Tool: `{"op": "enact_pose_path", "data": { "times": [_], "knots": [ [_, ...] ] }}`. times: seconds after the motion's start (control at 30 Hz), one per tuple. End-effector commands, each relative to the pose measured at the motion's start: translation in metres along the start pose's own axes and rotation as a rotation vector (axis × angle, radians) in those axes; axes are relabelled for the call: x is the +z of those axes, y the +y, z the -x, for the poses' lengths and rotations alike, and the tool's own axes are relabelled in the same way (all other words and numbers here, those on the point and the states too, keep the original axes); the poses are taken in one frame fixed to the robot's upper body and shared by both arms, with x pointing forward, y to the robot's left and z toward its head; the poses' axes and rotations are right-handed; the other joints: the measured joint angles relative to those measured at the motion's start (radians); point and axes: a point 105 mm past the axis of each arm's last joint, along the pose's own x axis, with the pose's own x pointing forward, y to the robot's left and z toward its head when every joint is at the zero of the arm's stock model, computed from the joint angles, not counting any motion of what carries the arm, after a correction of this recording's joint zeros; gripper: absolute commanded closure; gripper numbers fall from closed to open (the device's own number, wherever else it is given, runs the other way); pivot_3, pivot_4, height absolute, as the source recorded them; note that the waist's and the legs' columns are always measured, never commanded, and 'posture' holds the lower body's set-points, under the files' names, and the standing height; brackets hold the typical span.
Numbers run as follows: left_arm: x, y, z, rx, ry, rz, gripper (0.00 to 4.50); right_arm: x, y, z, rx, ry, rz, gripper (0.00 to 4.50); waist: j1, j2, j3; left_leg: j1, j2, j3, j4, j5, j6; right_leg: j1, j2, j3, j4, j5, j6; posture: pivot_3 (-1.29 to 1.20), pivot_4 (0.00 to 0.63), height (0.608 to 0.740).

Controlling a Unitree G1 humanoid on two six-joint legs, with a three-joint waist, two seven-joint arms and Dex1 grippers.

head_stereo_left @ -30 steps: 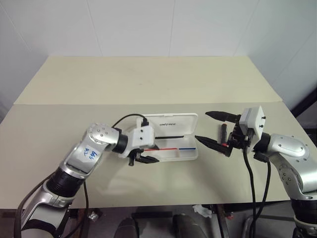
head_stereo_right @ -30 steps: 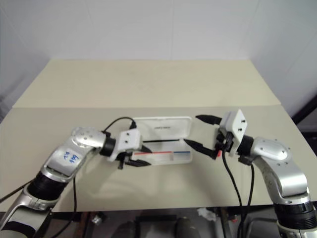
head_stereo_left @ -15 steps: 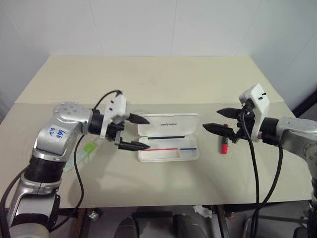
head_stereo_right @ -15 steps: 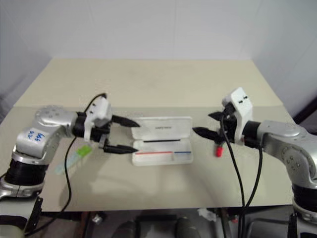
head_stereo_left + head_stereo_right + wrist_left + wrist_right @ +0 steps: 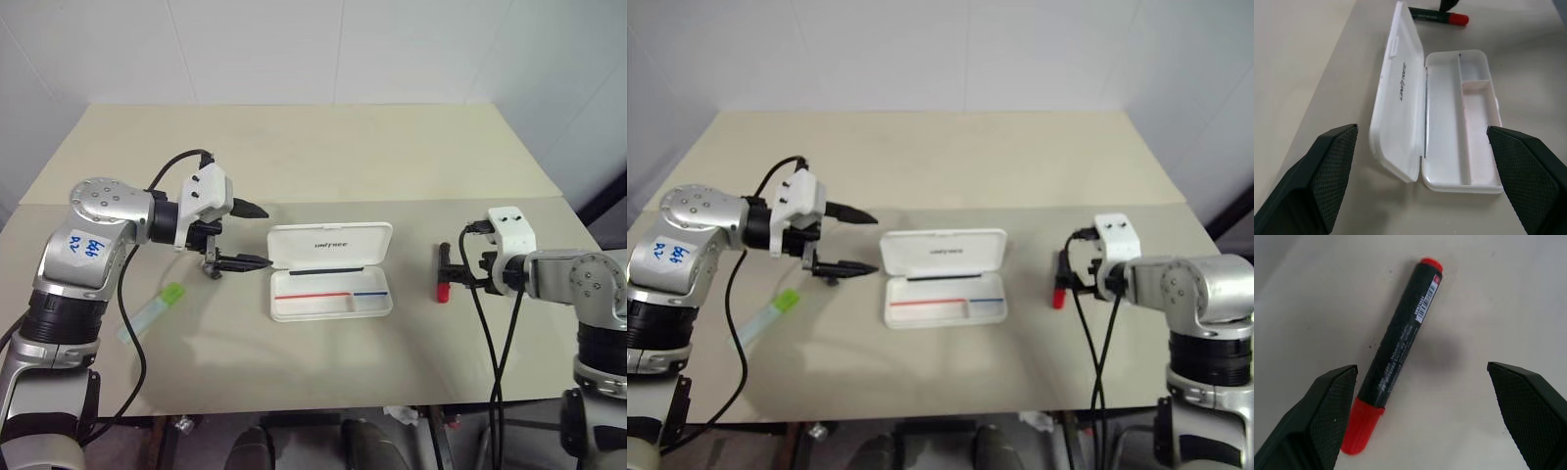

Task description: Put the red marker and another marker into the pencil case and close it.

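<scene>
The white pencil case (image 5: pixel 331 247) lies open at mid-table, lid flat toward the far side, red-and-blue stripe in its tray. The tray (image 5: pixel 1476 105) holds nothing. My left gripper (image 5: pixel 259 235) hovers open just left of the case, pointing at it. A pale marker with a light green end (image 5: pixel 159 305) lies on the table below and left of that gripper. To the right of the case lies the red marker (image 5: pixel 444 277), black with a red end. My right gripper (image 5: pixel 1421 366) points down over it, open, with the red marker (image 5: pixel 1396 352) on the table between the fingers, untouched.
Two beige tables (image 5: pixel 294 157) meet at a seam behind the case; a white wall stands behind them. Black cables hang from both wrists. The near table edge runs close in front of both arms.
My left gripper has opened wide and drawn back up and to the left from the case, uncovering the green-ended marker. My right gripper has turned downward and come down over the red marker.
</scene>
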Motion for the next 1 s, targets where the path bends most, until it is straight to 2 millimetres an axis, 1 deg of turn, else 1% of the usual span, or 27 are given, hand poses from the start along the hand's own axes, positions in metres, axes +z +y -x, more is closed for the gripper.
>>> {"op": "enact_pose_path", "data": {
  "times": [0.03,0.1,0.27,0.3,0.33,0.37,0.43,0.5,0.57,0.7,0.77,0.83,0.9,1.0],
  "knots": [
    [0.002,-0.004,0.007,0.031,0.009,-0.012,0.01,0.011,-0.007,0.001,-0.050,-0.042,-0.065,0.00,-0.002,0.000,0.000,0.000,0.000,0.000,0.000,0.000,0.000,0.000,0.000,0.000,0.000,0.000,0.000,0.00,0.150,0.740],
    [0.001,-0.006,0.009,0.043,0.011,-0.001,0.01,0.009,-0.005,-0.004,-0.058,-0.032,-0.087,0.00,-0.002,0.000,0.000,0.000,0.000,0.000,0.000,0.000,0.000,0.000,0.000,0.000,0.001,0.000,0.000,0.00,0.150,0.740],
    [0.000,-0.009,0.012,0.065,0.016,0.014,0.01,-0.007,0.000,-0.019,-0.095,0.025,-0.106,0.00,-0.002,-0.001,-0.001,0.000,0.000,0.000,0.000,0.000,0.000,0.000,0.000,0.000,0.001,0.000,0.000,0.00,0.150,0.740],
    [0.001,-0.010,0.013,0.072,0.016,0.015,0.00,-0.014,0.000,-0.023,-0.112,0.047,-0.118,0.29,-0.002,-0.001,-0.001,0.000,0.000,-0.001,0.001,0.000,0.000,0.000,0.000,0.000,0.001,0.000,0.000,0.00,0.150,0.740],
    [0.001,-0.010,0.013,0.076,0.015,0.016,0.00,-0.019,0.000,-0.025,-0.123,0.062,-0.126,0.40,-0.002,-0.003,-0.002,0.000,0.000,-0.001,0.001,0.000,0.000,0.000,0.000,0.000,0.001,0.000,0.000,0.00,0.150,0.740],
    [0.002,-0.010,0.014,0.080,0.017,0.016,0.00,-0.024,-0.001,-0.028,-0.144,0.077,-0.133,0.67,-0.002,-0.003,-0.002,0.001,0.000,-0.001,0.001,0.000,0.000,0.001,0.000,0.000,0.002,0.000,0.000,0.00,0.150,0.740],
    [0.002,-0.009,0.016,0.091,0.021,0.016,0.00,-0.031,0.006,-0.033,-0.142,0.089,-0.147,1.21,-0.003,-0.005,-0.003,0.001,0.000,-0.001,0.001,0.000,0.000,0.001,0.001,0.000,0.003,0.000,0.000,0.00,0.150,0.740],
    [0.002,-0.009,0.017,0.095,0.023,0.014,0.00,-0.033,0.019,-0.036,-0.107,0.084,-0.136,1.88,-0.004,-0.007,-0.004,0.002,0.000,-0.003,0.001,0.000,0.000,0.001,0.002,0.000,0.004,0.000,0.000,0.00,0.150,0.740],
    [0.003,-0.009,0.017,0.095,0.023,0.013,0.00,-0.033,0.025,-0.036,-0.090,0.076,-0.135,2.55,-0.005,-0.008,-0.005,0.002,0.000,-0.003,0.001,0.001,0.000,0.002,0.002,0.000,0.005,0.000,0.000,0.00,0.150,0.740],
    [0.002,-0.008,0.016,0.090,0.022,0.011,0.00,-0.032,0.024,-0.035,-0.080,0.067,-0.147,3.85,-0.009,-0.008,-0.005,0.003,0.001,-0.004,0.001,0.001,-0.001,0.002,0.003,0.000,0.006,0.000,0.000,0.00,0.150,0.740],
    [0.002,-0.008,0.014,0.088,0.019,0.010,0.00,-0.030,0.023,-0.035,-0.073,0.056,-0.177,3.92,-0.013,-0.008,-0.005,0.003,0.001,-0.004,0.001,0.001,-0.001,0.002,0.003,0.000,0.006,0.000,0.000,0.00,0.150,0.740],
    [0.002,-0.007,0.011,0.080,0.011,0.007,0.00,-0.023,0.016,-0.032,-0.084,0.027,-0.235,3.92,-0.019,-0.008,-0.005,0.003,0.001,-0.004,0.001,0.001,-0.001,0.002,0.003,0.000,0.006,0.000,-0.001,0.00,0.150,0.740],
    [0.003,-0.007,0.009,0.074,0.003,0.006,0.00,-0.015,0.003,-0.027,-0.118,-0.004,-0.256,3.92,-0.021,-0.008,-0.005,0.003,0.000,-0.004,0.001,0.001,-0.001,0.002,0.003,0.000,0.006,0.000,-0.001,0.00,0.150,0.740],
    [0.002,-0.007,0.005,0.063,-0.004,0.006,0.00,0.005,-0.018,-0.016,-0.178,-0.111,-0.247,3.92,-0.019,-0.007,-0.004,0.003,0.000,-0.004,0.002,0.001,-0.001,0.003,0.003,0.000,0.006,0.000,0.000,0.00,0.150,0.740]
  ]
}}
